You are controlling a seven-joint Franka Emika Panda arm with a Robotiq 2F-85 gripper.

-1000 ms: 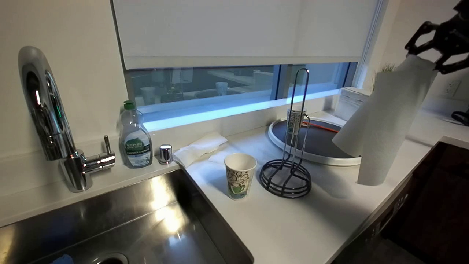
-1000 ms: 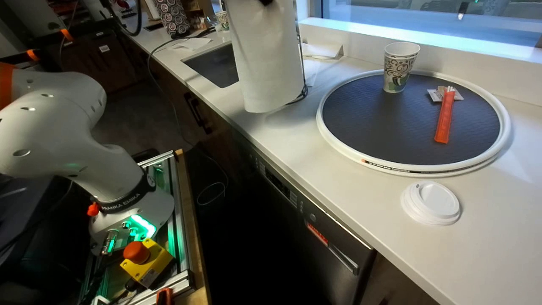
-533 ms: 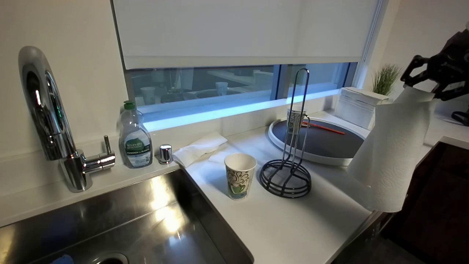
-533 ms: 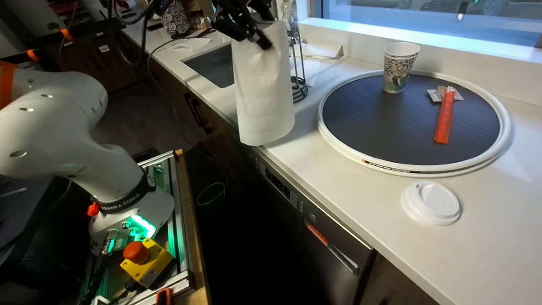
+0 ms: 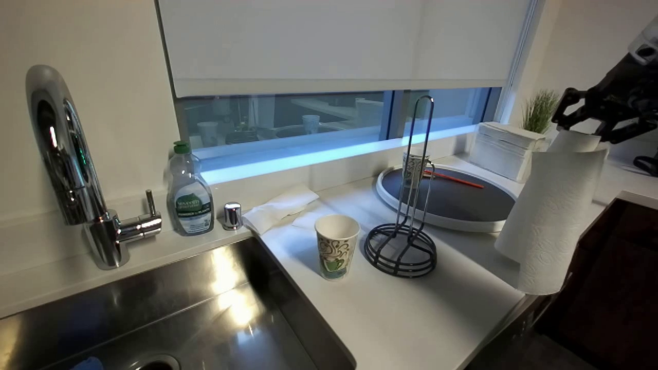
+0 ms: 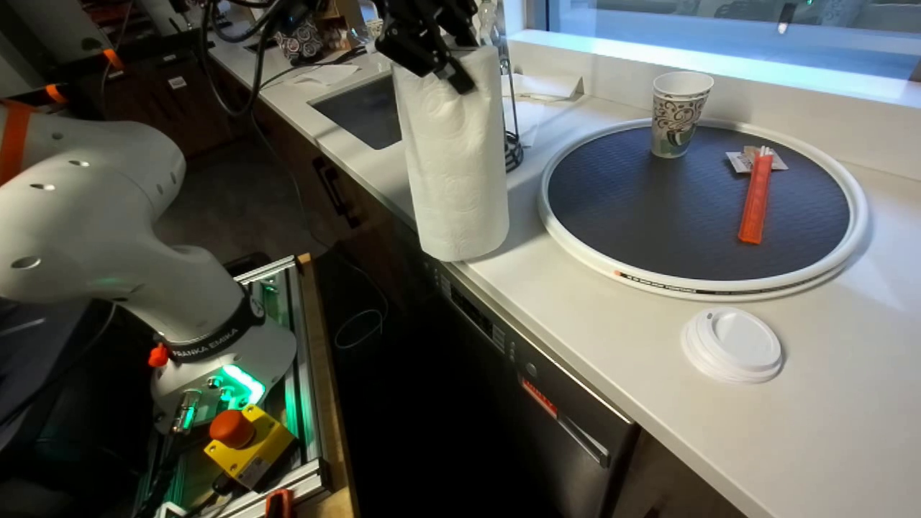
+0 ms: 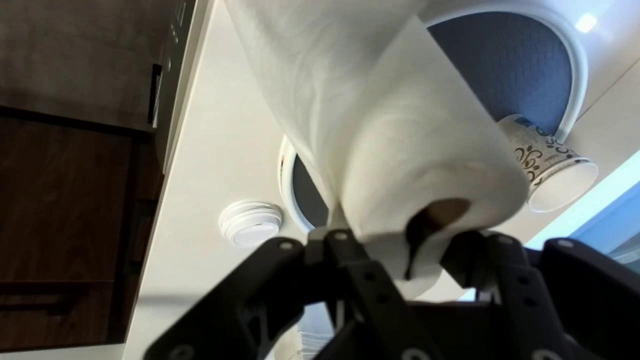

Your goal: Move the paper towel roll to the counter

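The gripper (image 5: 584, 131) is clamped on the top of the paper towel roll (image 6: 460, 173), fingers (image 7: 362, 265) partly apart. In an exterior view the roll is at the near left edge of the counter (image 6: 619, 338), contact unclear.

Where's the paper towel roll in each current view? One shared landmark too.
In an exterior view: paper towel roll, right side, right of round tray.
In an exterior view: paper towel roll, upper centre, left of round tray.
Wrist view: paper towel roll, upper middle, partly hiding round tray.
Shared landmark: round tray.
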